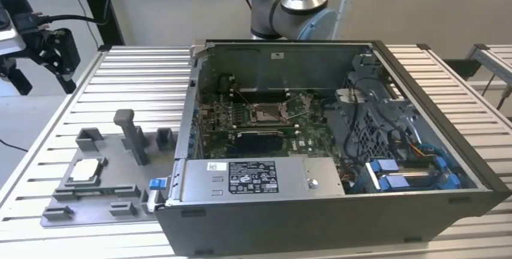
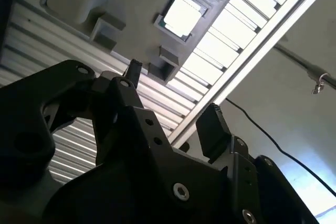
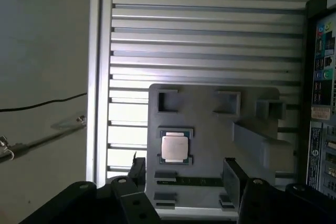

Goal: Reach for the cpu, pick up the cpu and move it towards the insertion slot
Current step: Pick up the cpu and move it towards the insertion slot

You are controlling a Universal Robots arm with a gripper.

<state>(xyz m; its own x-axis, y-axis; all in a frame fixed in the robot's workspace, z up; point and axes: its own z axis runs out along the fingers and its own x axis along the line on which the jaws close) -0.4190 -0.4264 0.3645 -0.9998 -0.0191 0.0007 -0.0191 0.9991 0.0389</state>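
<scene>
Chip (image 3: 175,148) lies flat with its pale silvery face up, small and square, seated in a shallow framed pocket of the grey tray (image 3: 210,145). In the second wrist view the chip (image 2: 182,17) glares almost white under the light. In the exterior view it (image 1: 86,169) sits toward that view's left side of the tray (image 1: 112,181), which rests on the slatted metal table (image 1: 136,79) just beside the open computer case (image 1: 320,223).

The gripper (image 1: 44,82) hangs at the exterior view's far left, over the table edge and well apart from the tray. Its jaws are spread wide and hold nothing; in both wrist views the two black fingers (image 3: 231,171) frame the chip from a distance, with the gripper (image 2: 173,93) not touching it.

Raised grey blocks ring the chip's pocket, and a tall grey post (image 1: 126,127) stands on the tray between the chip and the case. Inside the case, the socket (image 1: 268,112) shows as a small square with a shiny metal frame on the green board. The case wall stands between the tray and the socket. A metal box with a label (image 1: 256,178) lies near the socket, and blue clips (image 1: 400,175) sit toward the exterior view's right.
</scene>
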